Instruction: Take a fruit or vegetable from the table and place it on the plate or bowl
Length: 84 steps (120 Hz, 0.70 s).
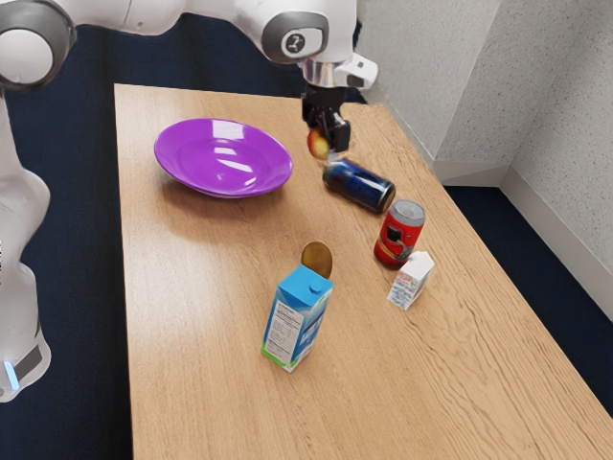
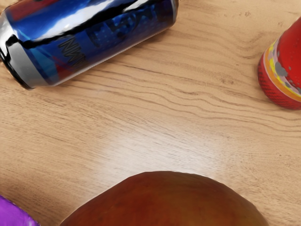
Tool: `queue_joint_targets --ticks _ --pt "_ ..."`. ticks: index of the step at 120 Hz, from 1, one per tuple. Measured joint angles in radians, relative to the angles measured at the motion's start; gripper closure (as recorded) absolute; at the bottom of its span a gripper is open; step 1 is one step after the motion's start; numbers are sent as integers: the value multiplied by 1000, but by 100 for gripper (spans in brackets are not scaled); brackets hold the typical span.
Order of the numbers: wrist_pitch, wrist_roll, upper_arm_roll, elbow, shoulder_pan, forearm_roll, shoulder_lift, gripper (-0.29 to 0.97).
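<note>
Pincer (image 1: pixel 327 146) clamped on red-yellow fruit (image 1: pixel 315 144), beside toppled blue can (image 1: pixel 358 184), can lettering illegible, purple bowl (image 1: pixel 223 157) near

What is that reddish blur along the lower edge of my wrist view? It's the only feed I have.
Observer: A red and yellow fruit, gripped between the fingers of the gripper and apparently clear of the table.
Operator: Where is the dish from there?
Observer: The purple bowl sits on the table toward the exterior view's left of the gripper.
Operator: Anything on the table besides the two cans I see?
Observer: A blue carton stands upright further along the table, past the red can.
</note>
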Motion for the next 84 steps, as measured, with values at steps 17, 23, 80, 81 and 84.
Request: queue_joint_targets --ticks 17,23,80,81,84 --pt "-78 3 186 -3 45 40 -47 34" --pt "-109 5 243 -3 46 53 -60 34" --pt "-200 37 340 -5 43 68 -63 8" --pt "-200 38 340 -5 43 67 -63 7" --pt "-200 40 340 -5 43 67 -63 6"
